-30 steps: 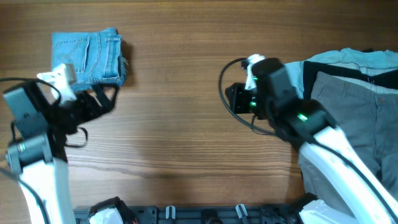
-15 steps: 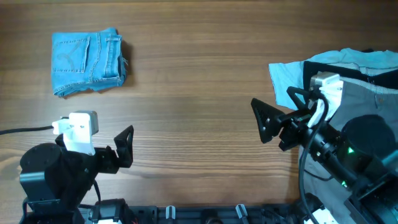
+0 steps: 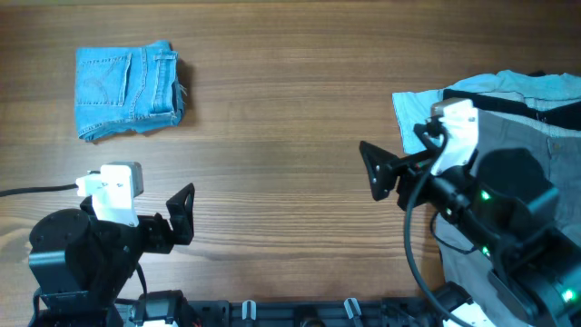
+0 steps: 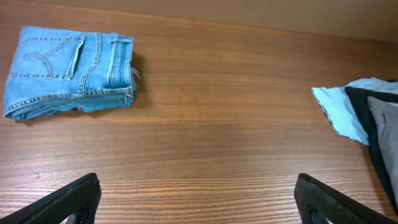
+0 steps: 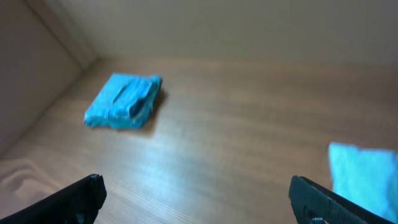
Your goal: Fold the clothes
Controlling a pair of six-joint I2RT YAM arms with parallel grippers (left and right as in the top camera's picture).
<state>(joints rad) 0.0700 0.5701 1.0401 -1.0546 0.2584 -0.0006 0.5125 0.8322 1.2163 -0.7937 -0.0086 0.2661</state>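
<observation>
- My left gripper [image 4: 196, 183] has its fingers spread wide, holding nothing, above the near left of the table [image 3: 290, 109]
- My right gripper [image 5: 194, 183] is spread wide as well and empty, at the near right
- The jeans [image 3: 127, 91] lie folded into a small bundle at the far left, well apart from both of my grippers
- Grey trousers [image 3: 517, 136] sit on a pale blue shirt [image 3: 418, 109] at the right edge
- My right wrist view is blurred; the pale patch low on its right is probably that shirt
</observation>
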